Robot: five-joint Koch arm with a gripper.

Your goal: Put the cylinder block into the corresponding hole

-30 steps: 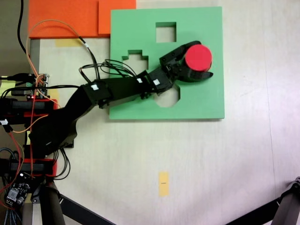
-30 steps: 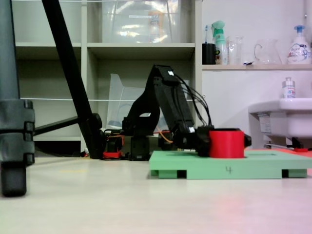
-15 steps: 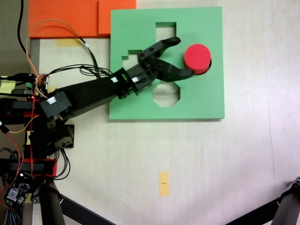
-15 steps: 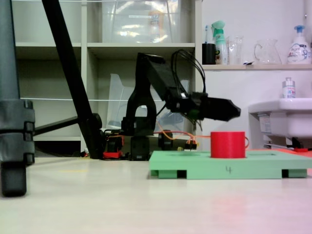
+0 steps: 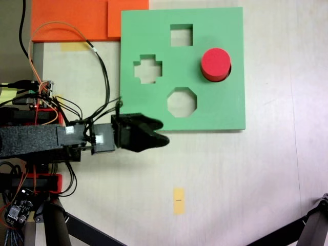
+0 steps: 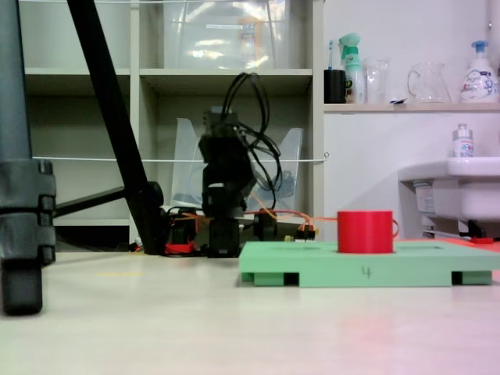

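Observation:
The red cylinder block (image 5: 215,62) stands upright in the round hole of the green foam board (image 5: 225,107), at the board's right side. Only a dark sliver of the hole's edge (image 5: 229,72) shows beside it. In a fixed view from table-top level, the cylinder block (image 6: 365,231) sticks up well above the board's top (image 6: 312,262). My gripper (image 5: 164,131) is off the board, just below its lower left edge. It holds nothing, and its jaws show only a narrow gap. The arm (image 6: 225,168) is folded back by its base.
The board also has a square cut-out (image 5: 181,35), a cross cut-out (image 5: 147,69) and an octagonal cut-out (image 5: 182,102). Orange foam sheets (image 5: 77,20) lie at the top left. Wires and boards (image 5: 31,97) crowd the left edge. A yellow tape mark (image 5: 178,200) and tripod legs (image 5: 77,225) are below.
The gripper let go of the cylinder block, which stays in the hole. The arm pulled back off the board toward its base, and the jaws drew closer together.

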